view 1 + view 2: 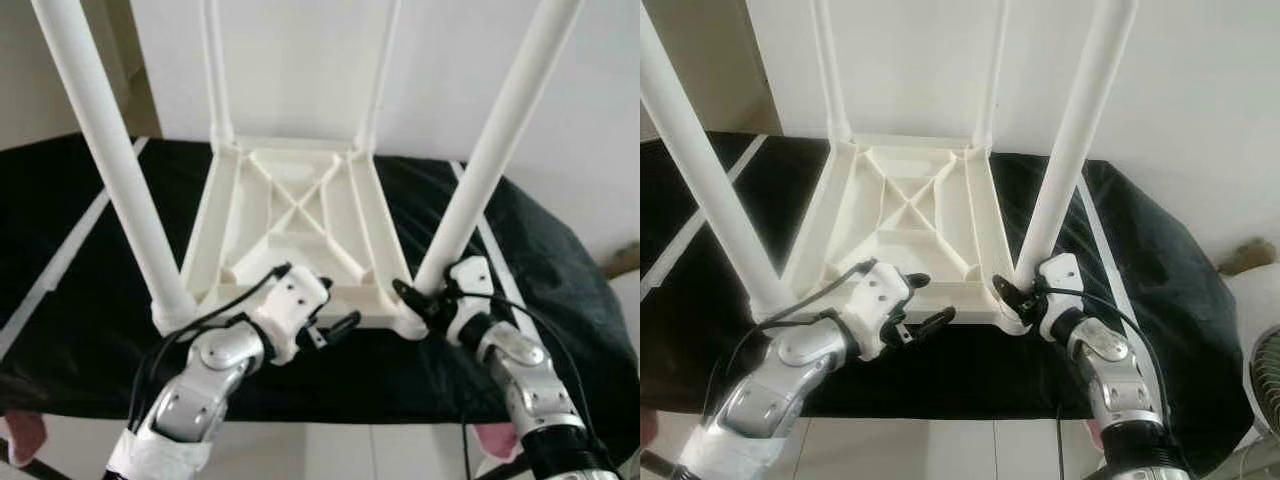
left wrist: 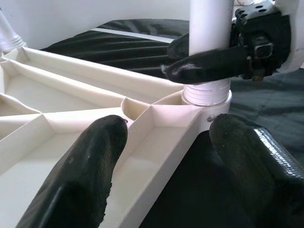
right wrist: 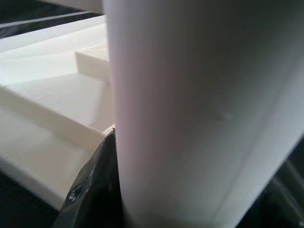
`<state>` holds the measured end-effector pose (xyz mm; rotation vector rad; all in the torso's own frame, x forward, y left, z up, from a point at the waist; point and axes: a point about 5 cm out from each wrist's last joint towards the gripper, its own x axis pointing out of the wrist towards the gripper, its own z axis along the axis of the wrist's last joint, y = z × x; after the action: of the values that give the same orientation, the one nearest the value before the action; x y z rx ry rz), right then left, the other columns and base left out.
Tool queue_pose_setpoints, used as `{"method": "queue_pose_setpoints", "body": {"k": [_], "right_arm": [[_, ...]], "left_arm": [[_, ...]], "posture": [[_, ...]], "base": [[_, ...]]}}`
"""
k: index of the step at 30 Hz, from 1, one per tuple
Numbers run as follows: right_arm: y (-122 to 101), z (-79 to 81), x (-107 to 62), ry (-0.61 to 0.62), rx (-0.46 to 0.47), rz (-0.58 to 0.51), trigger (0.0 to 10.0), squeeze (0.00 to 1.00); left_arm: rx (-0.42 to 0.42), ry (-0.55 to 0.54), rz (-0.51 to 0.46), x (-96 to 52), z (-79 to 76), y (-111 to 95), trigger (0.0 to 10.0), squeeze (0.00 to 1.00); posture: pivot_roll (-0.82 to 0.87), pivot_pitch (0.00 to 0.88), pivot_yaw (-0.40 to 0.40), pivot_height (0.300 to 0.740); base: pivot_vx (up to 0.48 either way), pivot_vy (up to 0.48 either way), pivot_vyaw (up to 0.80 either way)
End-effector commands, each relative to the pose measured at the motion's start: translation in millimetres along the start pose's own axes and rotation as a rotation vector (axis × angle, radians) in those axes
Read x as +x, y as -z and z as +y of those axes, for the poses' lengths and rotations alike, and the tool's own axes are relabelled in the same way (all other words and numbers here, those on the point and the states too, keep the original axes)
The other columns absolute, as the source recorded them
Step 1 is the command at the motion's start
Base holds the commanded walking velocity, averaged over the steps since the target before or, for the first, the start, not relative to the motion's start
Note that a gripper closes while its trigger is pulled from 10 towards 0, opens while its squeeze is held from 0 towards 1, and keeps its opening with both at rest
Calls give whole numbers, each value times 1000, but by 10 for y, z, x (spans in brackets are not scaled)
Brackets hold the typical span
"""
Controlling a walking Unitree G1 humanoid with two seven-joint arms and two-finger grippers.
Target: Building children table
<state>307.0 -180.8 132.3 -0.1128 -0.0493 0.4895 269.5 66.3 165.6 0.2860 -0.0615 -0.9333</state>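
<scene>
Head views, table: a white plastic table [image 1: 295,230] lies upside down on a black cloth [image 1: 70,290], its ribbed underside crossed by an X brace; four smooth round legs stand up from the corners.
Head views, right gripper: the right gripper [image 1: 428,300] is closed around the base of the near right leg [image 1: 490,150], just above the corner socket.
Head views, left gripper: the left gripper [image 1: 335,312] hovers at the table's near edge, between the two near legs, fingers spread wide.
Head views, room: black cloth lies bare beyond both near corners; a white wall [image 1: 300,60] rises behind the far legs.
Left wrist view: its two matte black fingers [image 2: 80,175] straddle the thin near rim, one over a hollow cell, one over the cloth; ahead, the other gripper clamps the leg above a threaded collar [image 2: 206,92].
Right wrist view: the leg's curved white surface lies close against a black finger [image 3: 92,185]; boxy ribs sit beside it.
</scene>
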Motion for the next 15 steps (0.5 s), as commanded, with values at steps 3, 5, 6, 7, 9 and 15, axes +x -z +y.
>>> {"method": "queue_pose_setpoints", "body": {"k": [3,5,6,7,9,15], "right_arm": [[7,-1,-19,110,30,8,10000,0],[1,14,-16,151,43,8,10000,0],[1,14,-16,151,43,8,10000,0],[19,2,-27,288,48,30,10000,0],[29,9,-35,342,46,44,10000,0],[19,139,-37,482,80,37,10000,0]], "left_arm": [[-1,-38,7,4,-12,0,10000,0],[-3,-41,8,-1,-10,3,10000,0],[-3,-41,8,-1,-10,3,10000,0],[-5,-45,8,-10,-13,5,10000,0],[-6,-47,8,-17,-11,5,10000,0],[-5,-65,11,-26,4,7,10000,0]], "posture": [[-70,43,-74,740],[-70,48,-75,740],[-70,48,-75,740],[-66,53,-81,740],[-64,57,-82,740],[-58,73,-92,740]], "base": [[0,0,0],[0,0,0],[0,0,0],[0,0,0],[0,0,0],[0,0,0]]}}
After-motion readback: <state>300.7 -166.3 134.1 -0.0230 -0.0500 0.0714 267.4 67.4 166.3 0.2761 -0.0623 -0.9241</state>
